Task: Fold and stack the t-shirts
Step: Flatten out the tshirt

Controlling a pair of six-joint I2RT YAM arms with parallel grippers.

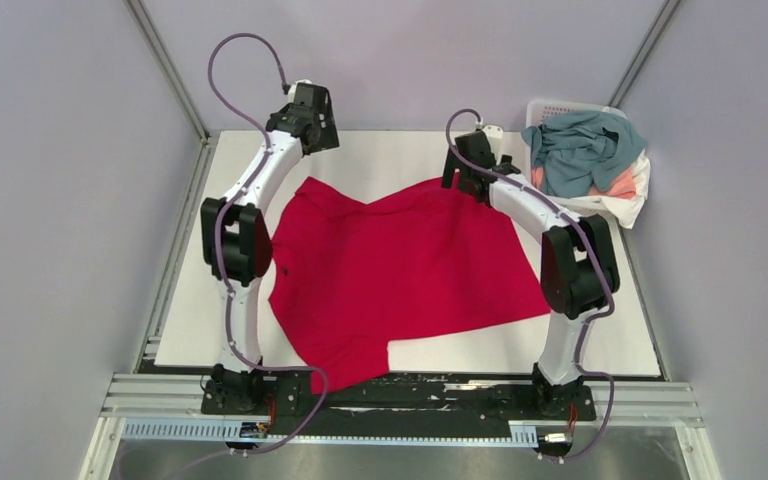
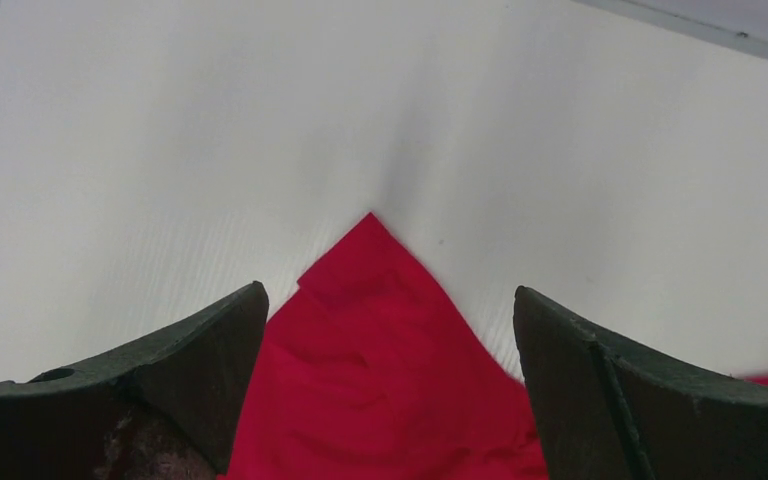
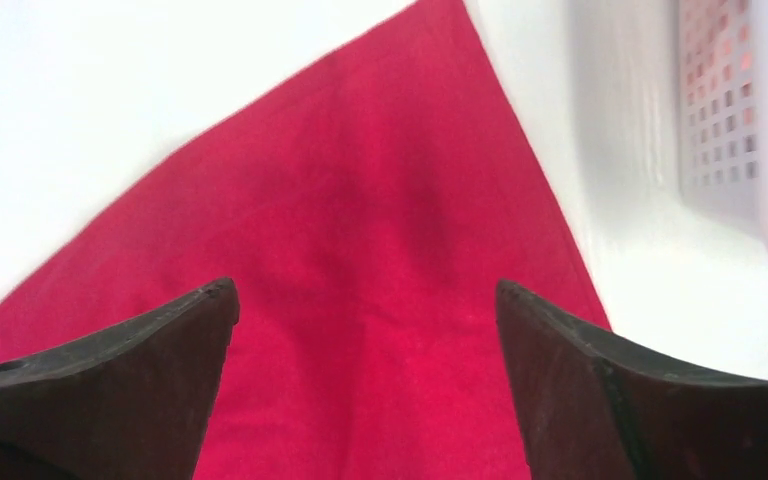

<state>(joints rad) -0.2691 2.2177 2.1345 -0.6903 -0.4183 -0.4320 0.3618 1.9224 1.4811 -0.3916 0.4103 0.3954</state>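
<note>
Left gripper [image 2: 390,293] and right gripper [image 3: 365,285] gape wide, holding nothing; we hover over red shirt [image 1: 400,260], twelve-o'clock edge, basket [image 1: 550,105] at two.

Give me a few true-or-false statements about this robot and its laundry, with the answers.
1. The red t-shirt lies spread on the table. True.
2. The left end effector is clamped on the shirt. False: it is open over a shirt corner.
3. The basket holds a teal-grey shirt. True.
4. The basket stands at the table's far left. False: it is at the far right.
5. The right end effector is open. True.
</note>
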